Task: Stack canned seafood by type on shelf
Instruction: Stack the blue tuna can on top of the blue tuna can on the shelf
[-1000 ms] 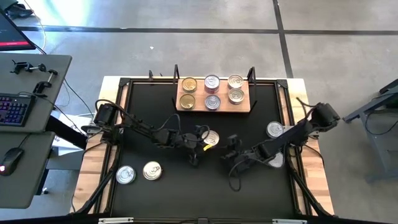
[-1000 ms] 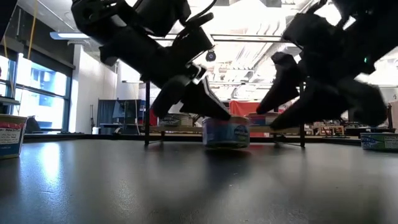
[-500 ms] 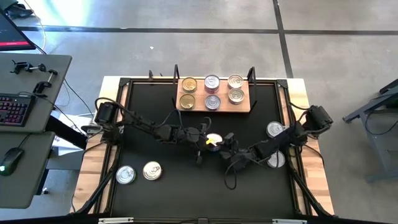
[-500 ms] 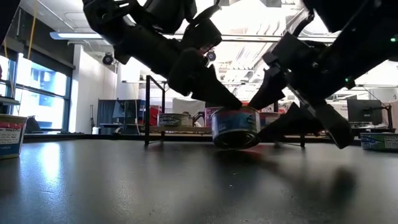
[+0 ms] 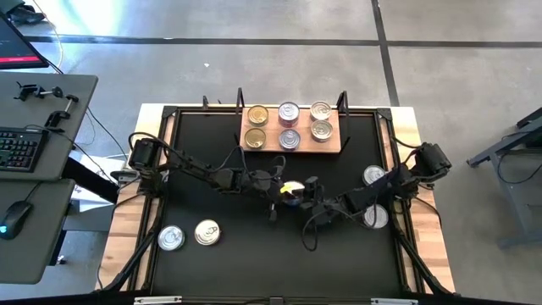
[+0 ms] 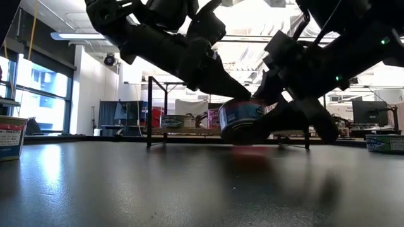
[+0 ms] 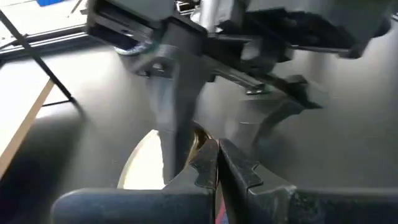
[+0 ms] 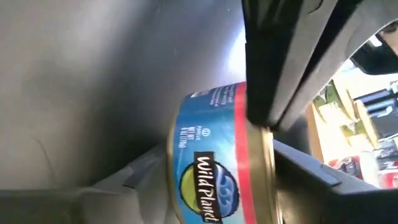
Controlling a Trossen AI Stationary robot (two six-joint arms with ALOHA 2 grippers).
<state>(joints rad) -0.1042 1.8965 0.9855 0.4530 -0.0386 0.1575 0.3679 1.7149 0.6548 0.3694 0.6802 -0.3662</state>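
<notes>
Eleven tins are counted in the high view: two at the table's (image 5: 169, 152) seven o'clock, one lifted tin (image 5: 290, 191) at centre, six on the shelf (image 5: 290, 145) at twelve, two at three o'clock. The left gripper (image 5: 280, 188), fingers pressed together, is set against that tilted blue-labelled tin; the right gripper (image 5: 306, 193) is spread around it. Open tabletop is left along six o'clock.

A tilted blue can (image 6: 243, 120) hangs between both arms' fingers (image 6: 222, 82).
</notes>
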